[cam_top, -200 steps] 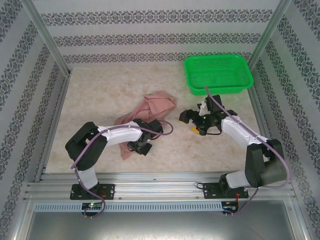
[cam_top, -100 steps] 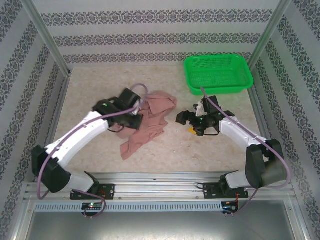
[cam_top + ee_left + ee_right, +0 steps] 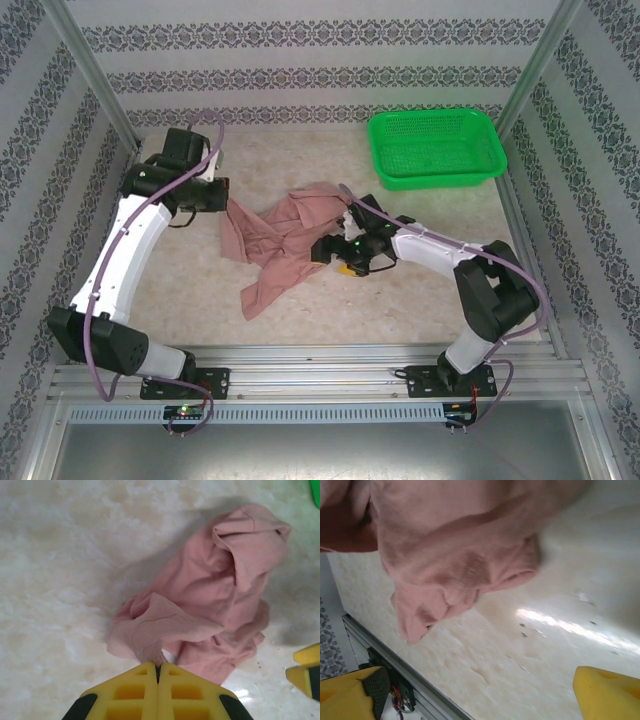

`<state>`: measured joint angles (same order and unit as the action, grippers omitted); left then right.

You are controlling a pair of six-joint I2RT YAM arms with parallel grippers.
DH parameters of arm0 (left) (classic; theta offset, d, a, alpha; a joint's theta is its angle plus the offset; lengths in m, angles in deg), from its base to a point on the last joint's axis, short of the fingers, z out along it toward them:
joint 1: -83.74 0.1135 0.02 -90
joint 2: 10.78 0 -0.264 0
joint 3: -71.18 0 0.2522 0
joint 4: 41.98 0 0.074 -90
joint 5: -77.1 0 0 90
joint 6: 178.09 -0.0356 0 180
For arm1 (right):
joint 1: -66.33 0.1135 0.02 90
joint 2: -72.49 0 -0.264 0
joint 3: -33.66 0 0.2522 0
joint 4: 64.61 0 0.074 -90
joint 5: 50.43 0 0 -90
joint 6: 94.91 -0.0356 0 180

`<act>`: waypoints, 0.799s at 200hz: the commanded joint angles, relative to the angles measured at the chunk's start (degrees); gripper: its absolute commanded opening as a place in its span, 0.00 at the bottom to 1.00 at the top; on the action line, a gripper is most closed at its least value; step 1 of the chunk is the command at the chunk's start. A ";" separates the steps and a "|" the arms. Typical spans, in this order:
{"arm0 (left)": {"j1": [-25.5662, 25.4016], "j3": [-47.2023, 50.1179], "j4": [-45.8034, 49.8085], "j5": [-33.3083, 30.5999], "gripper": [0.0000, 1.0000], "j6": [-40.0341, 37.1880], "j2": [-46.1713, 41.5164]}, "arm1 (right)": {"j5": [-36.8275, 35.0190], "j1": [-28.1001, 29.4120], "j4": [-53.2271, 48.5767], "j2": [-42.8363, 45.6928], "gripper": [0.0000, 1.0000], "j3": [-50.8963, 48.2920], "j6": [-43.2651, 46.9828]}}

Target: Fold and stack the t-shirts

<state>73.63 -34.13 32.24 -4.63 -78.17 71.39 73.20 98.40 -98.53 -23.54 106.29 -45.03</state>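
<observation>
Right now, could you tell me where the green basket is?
In the top view, the green mesh basket sits at the far right corner of the table, beyond the right gripper.

Left wrist view: left end effector (image 3: 158,669) cropped by the bottom edge, and the pinched t-shirt (image 3: 210,595) hem vanishes between its pads. Basket (image 3: 316,489) is a sliver at the top-right corner. Right end effector (image 3: 304,666) is cut by the right edge. Right wrist view: t-shirt runs off the top, both fingers (image 3: 607,692) cropped at the bottom. Top view: too small to tell whether the right end effector touches cloth.
</observation>
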 commanded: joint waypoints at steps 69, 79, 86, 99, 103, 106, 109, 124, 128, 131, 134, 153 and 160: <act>6.56 -5.93 -1.45 -1.07 0.00 -2.46 2.25 | 1.94 14.16 -10.53 -11.77 0.76 16.84 2.33; 7.69 -6.00 -1.90 -0.98 0.00 -2.53 2.48 | 1.69 15.36 -9.72 -12.83 0.74 16.61 -0.34; 8.26 -6.01 -2.14 -0.82 0.00 -2.66 2.70 | 2.23 16.04 -8.02 -13.68 0.72 16.28 -1.60; 9.27 -6.10 -2.67 -0.16 0.00 -2.72 3.10 | 0.30 16.78 -9.85 -15.55 0.72 18.15 -1.66; 9.55 -6.18 -2.80 0.21 0.00 -2.71 3.21 | -0.77 16.83 -10.55 -16.09 0.72 18.83 -1.68; 9.76 -6.14 -2.89 0.55 0.00 -2.66 3.25 | -1.32 16.87 -10.70 -16.40 0.71 19.12 -1.88; 9.90 -6.10 -3.00 0.88 0.00 -2.63 3.32 | -1.63 16.84 -10.51 -16.67 0.71 19.39 -2.22; 10.11 -5.92 -3.25 1.64 0.00 -2.71 3.56 | -2.35 16.70 -7.44 -17.54 0.70 19.60 -4.88; 10.11 -5.80 -3.17 1.70 0.00 -2.71 3.57 | -2.61 16.78 -6.89 -17.80 0.70 19.73 -5.50; 10.11 -5.72 -3.23 1.79 0.00 -2.71 3.54 | -2.76 16.79 -6.67 -18.14 0.70 19.97 -5.84; 10.11 -5.60 -3.25 1.82 0.00 -2.71 3.40 | -2.95 16.79 -6.65 -18.50 0.69 20.23 -6.09; 10.36 -4.35 -3.73 2.14 0.00 -2.92 2.76 | -4.29 16.97 -8.08 -21.03 0.63 22.03 -7.19; 10.67 -3.97 -3.78 2.48 0.00 -2.96 2.57 | -5.32 16.97 -8.36 -21.57 0.60 22.27 -7.68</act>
<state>83.12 -38.50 30.76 -3.45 -79.86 74.80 71.32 115.56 -106.14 -42.73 126.09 -49.51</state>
